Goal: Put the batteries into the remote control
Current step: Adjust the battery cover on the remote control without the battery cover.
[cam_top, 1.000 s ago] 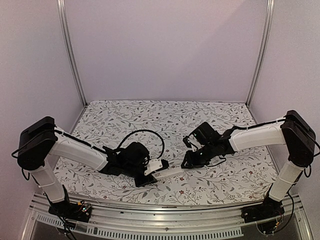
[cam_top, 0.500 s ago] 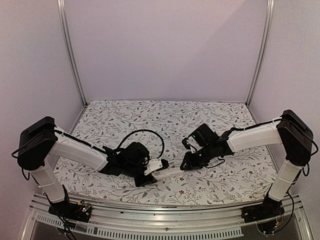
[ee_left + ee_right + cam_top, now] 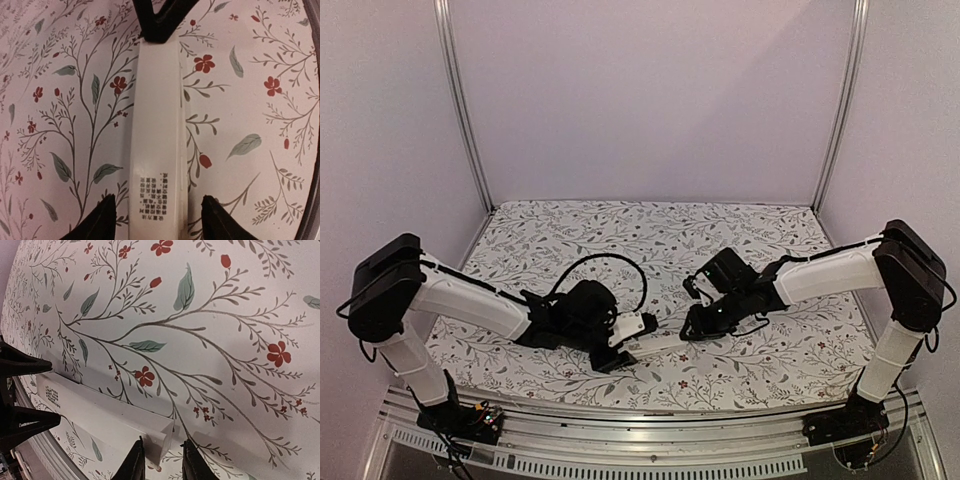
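Remote control [image 3: 655, 345] lies flat on the flowered tablecloth [image 3: 225, 315], low in the centre of the overhead frame, spanning the gap between your two arms. In the left wrist frame it runs from bottom centre up to the top edge, with a printed label [image 3: 150, 197] near the bottom.

Your left gripper [image 3: 160, 222] straddles the near end with its jaws apart; a sliver of cloth shows on either side, so nothing is pinched there yet. Your right gripper [image 3: 162, 460] sits at the opposite end, at the bottom centre of its own frame, with its jaws narrowly spread around the remote's corner. You cannot tell from these views whether they actually press on it.

The batteries appear in none of the frames, and no open compartment shows, so the step in hand looks like steadying the remote to expose its battery bay.

To do that well, close the left jaws squarely across the width, centred, so the bar does not twist. Keep the right fingers low and even against the end. Avoid levering upward on one corner, since the slim body could skid on the cloth.
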